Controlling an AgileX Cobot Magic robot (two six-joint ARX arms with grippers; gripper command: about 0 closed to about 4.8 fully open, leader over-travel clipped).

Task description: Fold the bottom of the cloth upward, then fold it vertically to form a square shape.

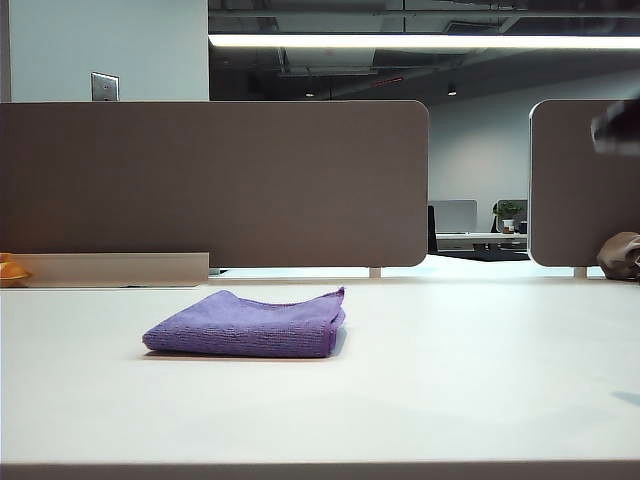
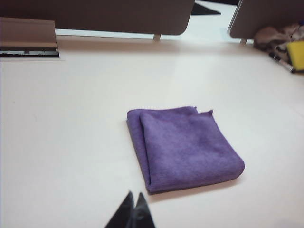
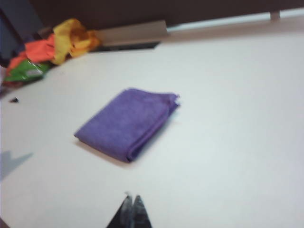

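The purple cloth (image 1: 245, 325) lies folded into a rough square on the white table, left of the middle in the exterior view. The left wrist view shows the cloth (image 2: 185, 147) in layers with a fold along one side. My left gripper (image 2: 135, 195) is shut and empty, hovering off the cloth's near corner, clear of it. My right gripper (image 3: 131, 197) is also shut and empty, well back from the cloth (image 3: 126, 121). My left gripper's fingers don't show in the exterior view; the dark blur at the upper right is my right gripper's fingers.
Grey divider panels (image 1: 215, 180) stand along the table's far edge. A brown-grey lump (image 1: 620, 255) sits at the far right, next to a yellow item (image 2: 295, 54) and a pen. Orange, yellow and green packets (image 3: 52, 47) lie at the far left by a grey cable tray (image 1: 115, 268).
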